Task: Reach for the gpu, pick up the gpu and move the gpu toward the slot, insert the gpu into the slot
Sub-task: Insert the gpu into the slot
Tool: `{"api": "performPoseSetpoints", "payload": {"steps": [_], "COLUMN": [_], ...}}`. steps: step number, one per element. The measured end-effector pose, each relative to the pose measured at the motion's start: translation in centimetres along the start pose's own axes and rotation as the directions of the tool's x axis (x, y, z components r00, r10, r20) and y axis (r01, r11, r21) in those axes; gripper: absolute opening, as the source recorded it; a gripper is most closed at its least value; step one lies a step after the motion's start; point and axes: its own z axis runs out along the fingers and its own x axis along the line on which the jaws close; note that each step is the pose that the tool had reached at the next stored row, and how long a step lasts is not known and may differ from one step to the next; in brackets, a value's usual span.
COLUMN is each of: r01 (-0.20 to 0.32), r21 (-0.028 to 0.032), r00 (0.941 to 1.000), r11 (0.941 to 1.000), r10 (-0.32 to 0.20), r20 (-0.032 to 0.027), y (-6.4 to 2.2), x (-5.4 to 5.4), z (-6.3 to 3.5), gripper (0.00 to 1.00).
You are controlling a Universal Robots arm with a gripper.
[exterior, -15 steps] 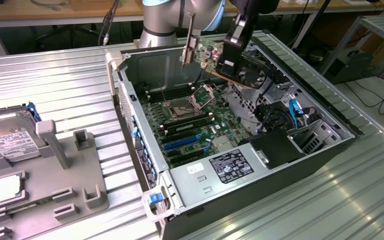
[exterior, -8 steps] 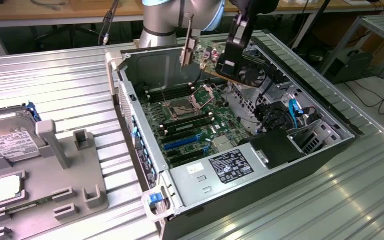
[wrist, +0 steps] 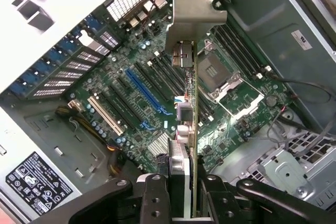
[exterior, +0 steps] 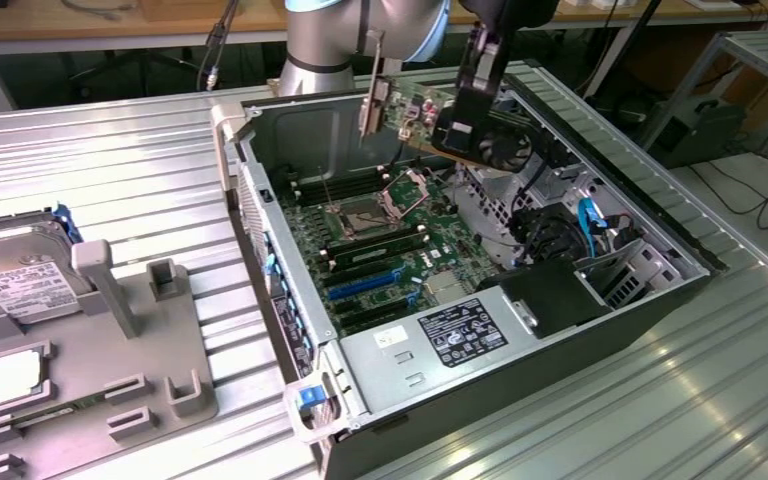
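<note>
Carry step: pincer [wrist: 181, 184] clamped on card [wrist: 195, 19] above case [exterior: 644, 195]; card edge not yet lined over blue slot [wrist: 144, 90].

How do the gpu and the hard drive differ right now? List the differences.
The gpu hangs in the end effector's grip above the open computer case; the hard drive rests on the grey fixture. The gpu is a thin circuit card with a metal bracket; the hard drive is a boxy silver block with a white label. The gpu stands on edge; the hard drive lies label up. Neither is mounted in the case.
</note>
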Motion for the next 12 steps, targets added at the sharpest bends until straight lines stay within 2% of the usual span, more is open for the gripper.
{"api": "performPoseSetpoints", "payload": {"steps": [6,12], "r01": [0.06,0.117], "r21": [-0.0013,-0.0026], "r00": [0.9982,0.9931], "r11": [0.9982,0.9931], "r10": [-0.06,-0.117], "r20": [0.0005,0.0011], "y": [0.0,0.0], "x": [0.0,0.0], "z": [0.0,0.0], "gripper": [0.28,0.28]}}
